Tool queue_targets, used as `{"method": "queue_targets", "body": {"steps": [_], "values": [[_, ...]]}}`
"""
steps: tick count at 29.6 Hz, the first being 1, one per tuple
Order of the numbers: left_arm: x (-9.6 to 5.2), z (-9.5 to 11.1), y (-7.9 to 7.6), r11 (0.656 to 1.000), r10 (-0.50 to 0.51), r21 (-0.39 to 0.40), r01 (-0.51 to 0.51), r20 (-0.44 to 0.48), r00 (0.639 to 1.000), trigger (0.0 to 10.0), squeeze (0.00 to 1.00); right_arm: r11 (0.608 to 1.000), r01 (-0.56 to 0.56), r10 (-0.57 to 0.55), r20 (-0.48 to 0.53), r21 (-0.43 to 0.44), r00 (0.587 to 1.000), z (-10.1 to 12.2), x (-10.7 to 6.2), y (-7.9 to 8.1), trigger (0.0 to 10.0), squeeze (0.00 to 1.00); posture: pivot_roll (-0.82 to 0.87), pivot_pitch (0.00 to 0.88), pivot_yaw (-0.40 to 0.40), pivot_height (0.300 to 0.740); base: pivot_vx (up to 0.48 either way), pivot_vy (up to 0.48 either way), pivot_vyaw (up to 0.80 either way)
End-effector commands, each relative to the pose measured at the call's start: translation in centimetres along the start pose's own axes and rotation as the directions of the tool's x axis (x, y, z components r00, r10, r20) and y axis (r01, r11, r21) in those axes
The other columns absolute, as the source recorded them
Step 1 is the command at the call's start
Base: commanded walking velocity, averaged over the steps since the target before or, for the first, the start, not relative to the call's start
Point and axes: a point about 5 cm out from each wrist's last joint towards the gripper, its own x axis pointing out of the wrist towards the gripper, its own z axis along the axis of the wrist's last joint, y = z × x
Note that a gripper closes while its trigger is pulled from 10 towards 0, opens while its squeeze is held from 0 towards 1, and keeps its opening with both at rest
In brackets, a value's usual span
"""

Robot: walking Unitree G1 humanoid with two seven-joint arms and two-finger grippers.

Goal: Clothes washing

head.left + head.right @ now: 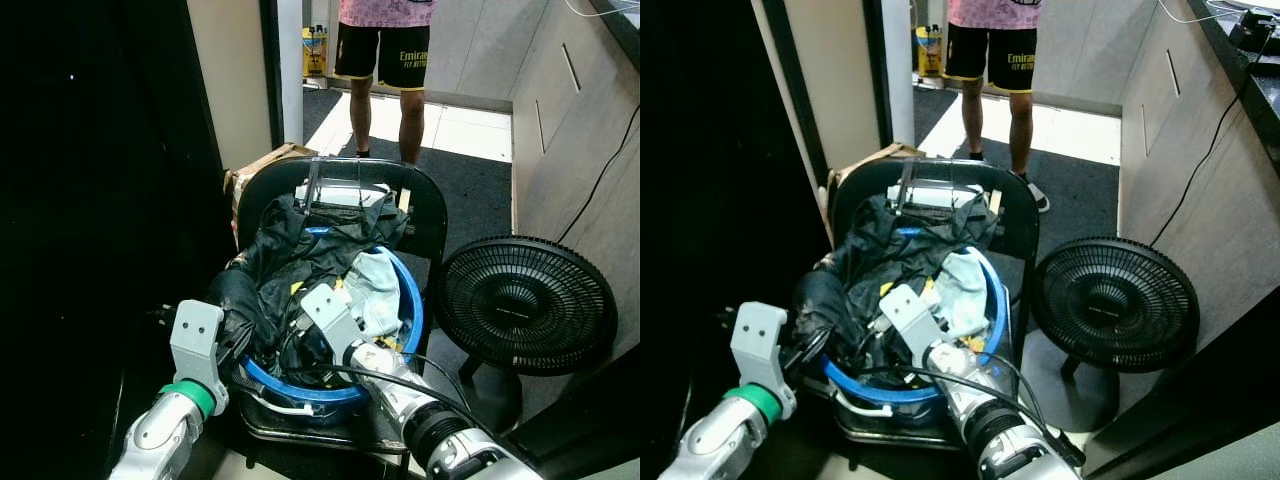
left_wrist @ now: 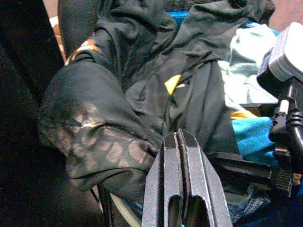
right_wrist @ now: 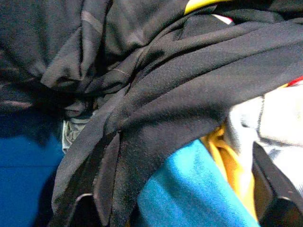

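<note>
Person cut off above waist; right claw tips buried in clothes (grip state unclear).

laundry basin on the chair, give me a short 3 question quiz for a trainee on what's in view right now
1. True or false: the round blue plastic basin of clothes sits on the black chair.
2. Which stands on the floor to the robot's right of the chair? A) a bucket B) a round black electric fan C) a stool
3. Fill in: the left gripper has its fingers pressed ____ beside the dark crumpled garment.

Key
1. True.
2. B.
3. Together; the left wrist view shows no gap between them. The right gripper reaches into the clothes pile, its fingers apart.
</note>
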Motion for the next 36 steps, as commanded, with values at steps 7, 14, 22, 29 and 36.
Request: {"method": "queue_targets", "body": {"steps": [7, 14, 22, 29, 36], "values": [[-0.4, -0.7, -0.1, 1.0, -0.012, 0.009, 0.012, -0.034, 0.999, 10.0, 0.0, 0.993, -0.118, 0.119, -0.044, 0.02, 0.992, -2.2, -0.1, 2.5, 0.0, 0.0, 0.03, 0.188, 0.096, 0.74, 0.0, 0.0, 0.0], [-0.4, -0.8, -0.2, 1.0, -0.018, 0.008, 0.018, -0.033, 0.999, 10.0, 0.0, 0.991, -0.132, 0.132, 0.005, 0.035, 0.991, -1.9, -0.3, 2.6, 0.0, 0.0, 0.03, 0.17, 0.093, 0.74, 0.0, 0.0, 0.0], [-0.7, -0.9, -0.2, 1.0, -0.018, 0.006, 0.018, -0.028, 0.999, 10.0, 0.0, 0.986, -0.082, 0.064, 0.123, 0.145, 0.99, -2.0, -1.9, 1.1, 0.0, 0.0, 0.02, 0.146, 0.088, 0.74, 0.0, 0.0, 0.0], [-0.5, -0.8, -0.1, 1.0, -0.019, 0.003, 0.019, -0.016, 1.0, 10.0, 0.0, 0.984, -0.014, -0.005, 0.106, 0.179, 0.994, -5.3, -5.1, -0.2, 0.0, 0.0, 0.01, 0.131, 0.082, 0.74, 0.0, 0.0, 0.0], [-0.3, -0.7, -0.4, 0.999, -0.031, -0.008, 0.031, -0.005, 0.999, 10.0, 0.0, 0.952, 0.05, -0.112, 0.191, 0.303, 0.975, -6.1, -8.8, -1.6, 0.0, 0.0, -0.01, 0.119, 0.101, 0.74, 0.0, 0.0, 0.0]]}}
